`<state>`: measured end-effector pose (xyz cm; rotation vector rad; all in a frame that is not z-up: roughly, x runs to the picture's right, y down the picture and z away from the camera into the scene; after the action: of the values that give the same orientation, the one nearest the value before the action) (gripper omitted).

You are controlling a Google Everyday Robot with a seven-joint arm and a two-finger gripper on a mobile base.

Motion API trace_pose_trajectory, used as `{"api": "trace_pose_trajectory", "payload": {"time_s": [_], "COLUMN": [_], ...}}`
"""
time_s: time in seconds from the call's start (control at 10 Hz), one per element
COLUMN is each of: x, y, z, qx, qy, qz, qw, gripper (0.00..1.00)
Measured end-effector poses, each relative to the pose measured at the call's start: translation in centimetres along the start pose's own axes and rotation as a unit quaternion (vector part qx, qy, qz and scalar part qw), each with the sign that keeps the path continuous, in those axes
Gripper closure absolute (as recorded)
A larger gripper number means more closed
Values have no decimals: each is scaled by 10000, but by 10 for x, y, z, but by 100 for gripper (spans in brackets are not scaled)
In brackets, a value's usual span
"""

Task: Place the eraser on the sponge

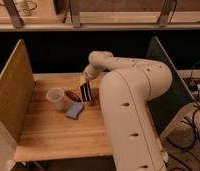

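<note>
The eraser [86,93], a black block with pale stripes, hangs upright just above the table, right of the sponge. My gripper [84,83] comes down from the white arm [128,90] and is shut on the eraser's top end. The sponge [74,110], a small blue-grey pad, lies flat on the wooden table [53,135], a little left of and nearer than the eraser. Eraser and sponge are apart.
A clear plastic cup [55,98] stands left of the sponge. A small reddish-brown oval thing [72,95] lies between cup and eraser. A wooden panel [13,95] walls the left side and a dark panel [168,75] the right.
</note>
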<state>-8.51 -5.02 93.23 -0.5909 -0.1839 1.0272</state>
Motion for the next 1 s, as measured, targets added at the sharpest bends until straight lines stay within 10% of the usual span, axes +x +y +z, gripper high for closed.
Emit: {"api": "trace_pose_trajectory", "payload": {"time_s": [0.5, 1.0], "x": [29, 36], "y": [58, 118], "z": [-13, 5], "qx": [-372, -1093], "qy": [483, 894], "qz": [-259, -648], "qw": [9978, 9878], "gripper": [82, 82]}}
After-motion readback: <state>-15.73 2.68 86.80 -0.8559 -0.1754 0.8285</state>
